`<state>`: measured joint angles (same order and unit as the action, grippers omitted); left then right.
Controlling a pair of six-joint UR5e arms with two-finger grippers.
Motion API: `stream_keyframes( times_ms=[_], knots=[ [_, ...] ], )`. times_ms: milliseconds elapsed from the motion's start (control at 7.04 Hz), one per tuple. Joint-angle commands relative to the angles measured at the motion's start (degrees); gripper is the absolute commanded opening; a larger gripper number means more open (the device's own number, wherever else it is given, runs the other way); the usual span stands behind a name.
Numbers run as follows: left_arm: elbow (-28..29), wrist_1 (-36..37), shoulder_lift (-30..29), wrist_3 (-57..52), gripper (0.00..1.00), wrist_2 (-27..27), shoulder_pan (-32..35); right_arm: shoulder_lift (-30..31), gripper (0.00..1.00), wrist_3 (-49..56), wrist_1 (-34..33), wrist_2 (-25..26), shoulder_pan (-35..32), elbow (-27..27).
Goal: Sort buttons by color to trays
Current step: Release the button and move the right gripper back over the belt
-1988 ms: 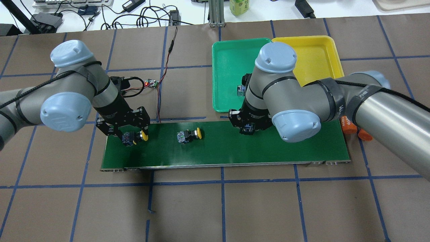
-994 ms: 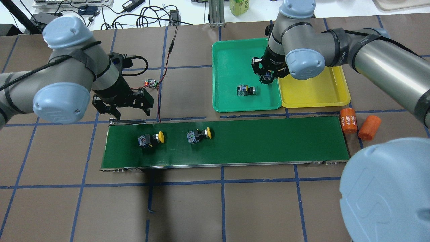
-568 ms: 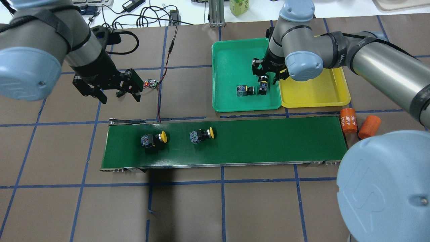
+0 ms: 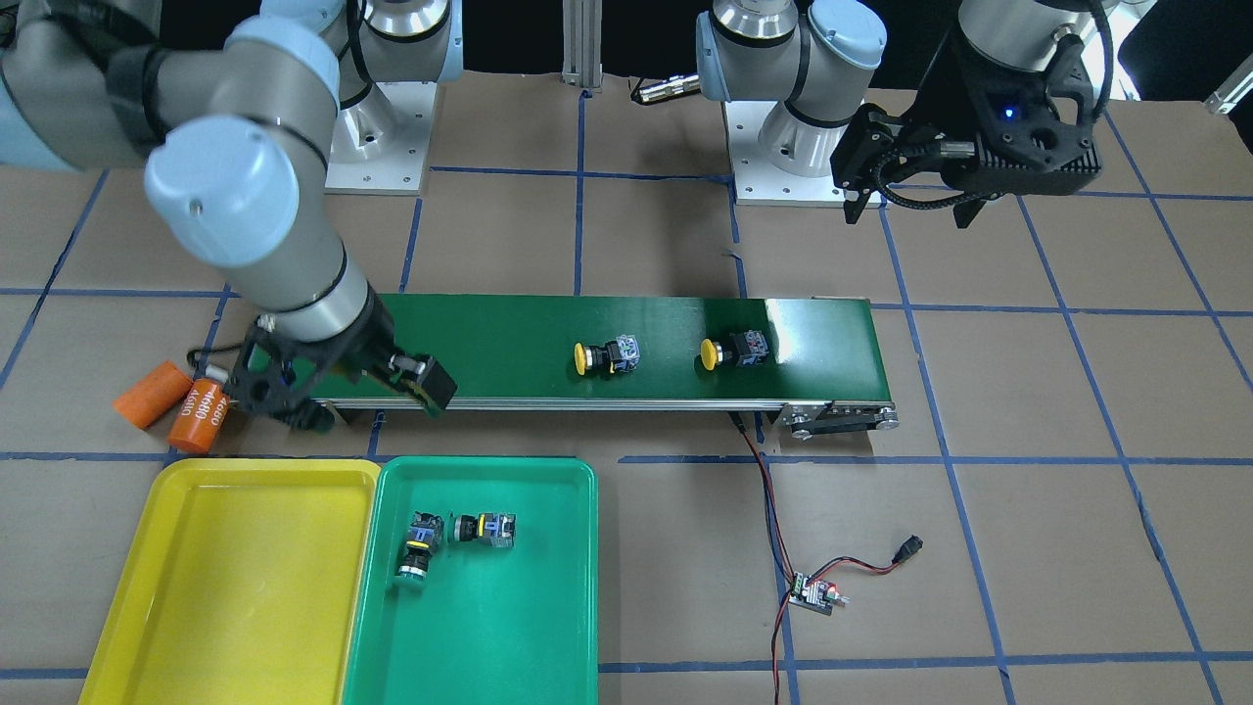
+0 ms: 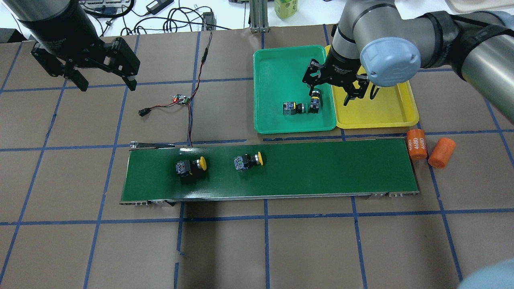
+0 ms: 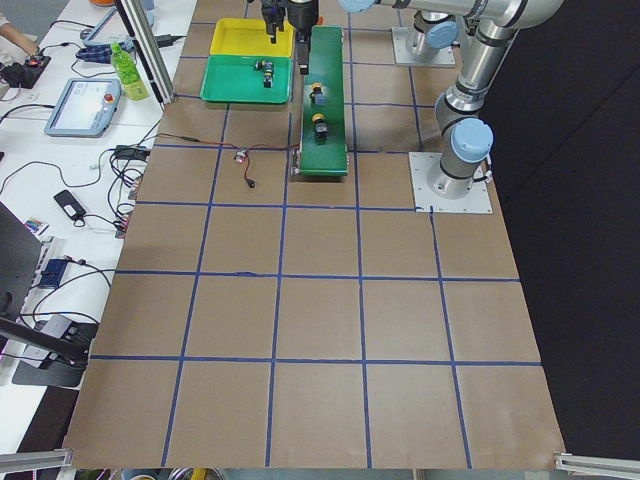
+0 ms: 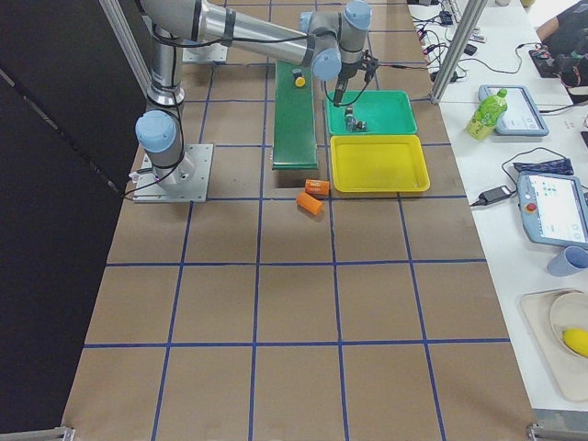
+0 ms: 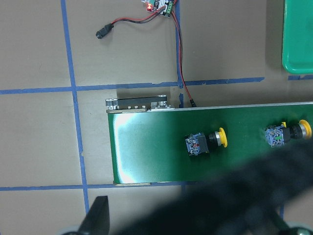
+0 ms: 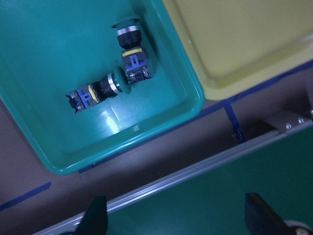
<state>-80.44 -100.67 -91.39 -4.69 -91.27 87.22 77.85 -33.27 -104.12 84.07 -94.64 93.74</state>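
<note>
Here, the right hand (image 5: 332, 91), spread wide and empty, hangs well above the table, clear of two green buttons (image 5: 315, 105) in the teal tray (image 5: 277, 120).

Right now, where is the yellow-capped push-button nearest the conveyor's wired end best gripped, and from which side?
The yellow-capped push-button lies on its side on the dark green conveyor belt, cap pointing along it. Grip its square black-and-grey switch body from straight above, closing across the belt's width: those sides look flat, while the round cap would likely slip.
</note>
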Motion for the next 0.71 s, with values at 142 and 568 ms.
stream_keyframes(
  times_ms=[142,568],
  knots=[
    [-7.77,4.30,2.15,0.91,1.00,-1.10,-0.03,14.14,1.00,-10.56,0.16,0.65,-0.20,12.75],
    [-6.75,10.55,1.65,3.35,1.00,-0.32,0.15,14.61,1.00,-13.12,-0.29,1.18,0.06,13.23]
  ],
)
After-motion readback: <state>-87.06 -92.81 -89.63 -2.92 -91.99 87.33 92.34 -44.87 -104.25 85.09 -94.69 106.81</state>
